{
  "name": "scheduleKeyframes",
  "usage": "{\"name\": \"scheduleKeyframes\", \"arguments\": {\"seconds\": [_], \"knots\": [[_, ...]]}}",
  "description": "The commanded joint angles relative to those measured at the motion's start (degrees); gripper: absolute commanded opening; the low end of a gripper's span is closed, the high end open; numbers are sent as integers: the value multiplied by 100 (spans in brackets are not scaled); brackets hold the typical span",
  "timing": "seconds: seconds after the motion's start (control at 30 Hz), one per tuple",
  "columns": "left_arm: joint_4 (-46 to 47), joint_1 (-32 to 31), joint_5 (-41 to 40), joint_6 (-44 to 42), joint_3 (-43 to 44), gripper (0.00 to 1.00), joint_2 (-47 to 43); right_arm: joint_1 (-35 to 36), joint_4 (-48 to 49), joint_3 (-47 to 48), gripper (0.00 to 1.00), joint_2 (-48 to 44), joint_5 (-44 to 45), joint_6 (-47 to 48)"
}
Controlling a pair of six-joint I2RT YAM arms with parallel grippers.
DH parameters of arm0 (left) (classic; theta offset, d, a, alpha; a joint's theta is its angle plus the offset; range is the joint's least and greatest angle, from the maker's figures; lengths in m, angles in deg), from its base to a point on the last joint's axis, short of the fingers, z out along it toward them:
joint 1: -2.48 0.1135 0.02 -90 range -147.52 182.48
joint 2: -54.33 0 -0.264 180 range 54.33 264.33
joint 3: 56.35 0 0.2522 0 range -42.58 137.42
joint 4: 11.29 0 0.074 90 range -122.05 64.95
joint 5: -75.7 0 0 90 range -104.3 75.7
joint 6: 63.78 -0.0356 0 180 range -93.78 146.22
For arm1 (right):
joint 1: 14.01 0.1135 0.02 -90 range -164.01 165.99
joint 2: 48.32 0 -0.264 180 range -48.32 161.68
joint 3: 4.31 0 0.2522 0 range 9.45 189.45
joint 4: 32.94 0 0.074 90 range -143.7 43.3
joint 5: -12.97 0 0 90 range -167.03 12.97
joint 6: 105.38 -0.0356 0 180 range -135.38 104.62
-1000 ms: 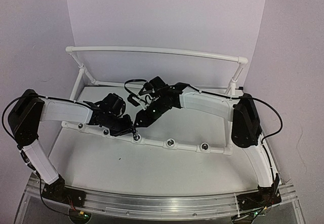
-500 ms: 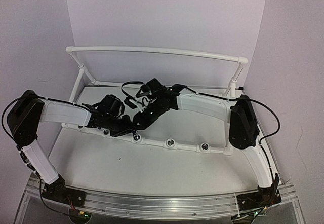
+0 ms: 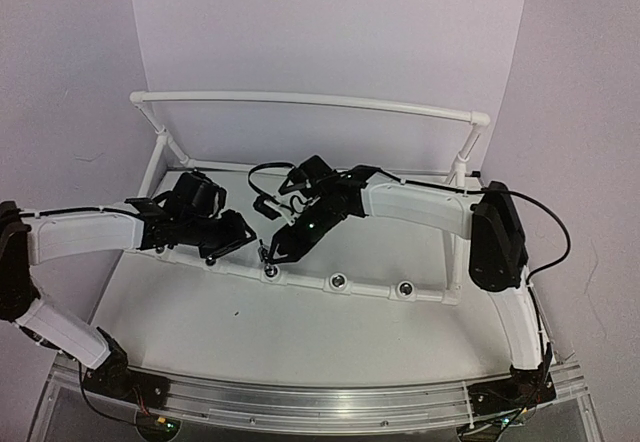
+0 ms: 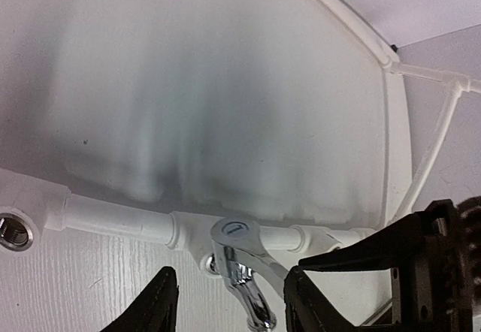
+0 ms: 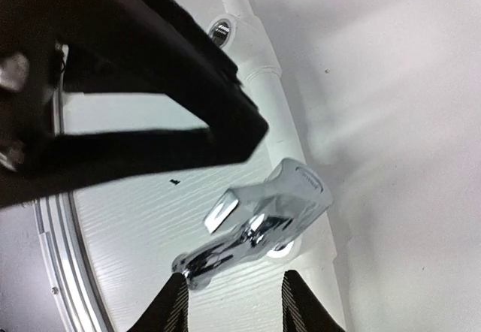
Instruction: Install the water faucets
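Note:
One chrome water faucet [image 4: 242, 270] sits in a fitting of the white pipe [image 4: 113, 218], its spout pointing down toward the camera. My left gripper [image 4: 229, 307] is open, one finger on each side of the spout with a gap on both sides. In the right wrist view the same faucet [image 5: 264, 223] sticks out from the pipe [image 5: 259, 76]. My right gripper [image 5: 237, 307] is open just below it, the spout tip close to one fingertip [image 5: 176, 302]. From above, the left gripper [image 3: 243, 234] and right gripper [image 3: 268, 253] meet over the pipe [image 3: 300, 279].
Open round sockets [image 3: 338, 283] [image 3: 405, 289] line the pipe to the right, with others [image 3: 210, 260] to the left. A raised white rail [image 3: 310, 102] spans the back on slanted posts. The left gripper's black body [image 5: 128, 84] hangs just to the left of the right gripper.
Both grippers opened, letting go of the faucet, which stays in its fitting. The left arm drew back to the left, its elbow swinging outward.

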Motion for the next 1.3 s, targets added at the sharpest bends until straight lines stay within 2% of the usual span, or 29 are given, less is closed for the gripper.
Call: {"name": "scheduleKeyframes", "arguments": {"seconds": [0.0,0.1,0.17,0.2,0.33,0.53,0.67,0.87,0.93,1.07,1.27], "knots": [[-334,-119,-161,151,-46,55,-692,-43,-176,-340,48,-958,-246,523],[-512,-332,-254,236,37,65,-799,-70,-254,-618,55,-1235,-288,673],[-655,-489,-461,404,182,76,-766,-135,-297,-768,57,-1355,-343,665],[-837,-565,-577,498,349,78,-659,-202,-314,-868,57,-1390,-358,648],[-1873,-860,-1193,1062,1170,79,-23,-585,-370,-1317,58,-1579,-306,693],[-2055,-1055,-1437,1630,1751,77,745,-1039,-374,-2126,58,-1922,115,844],[-2380,-1052,-1761,2045,2200,66,1222,-1228,-392,-2713,57,-2119,645,1031],[-2459,-1020,-1818,2131,2436,59,1594,-1317,-399,-3471,57,-2388,1175,1312],[-2373,-985,-1788,2140,2366,54,1585,-1321,-373,-3621,57,-2400,1206,1375],[-2084,-942,-1721,2126,2116,30,1413,-1325,-362,-3843,56,-2358,1171,1446],[-2024,-943,-1700,2063,2040,4,1330,-1334,-341,-3999,55,-2263,1133,1521]]}}
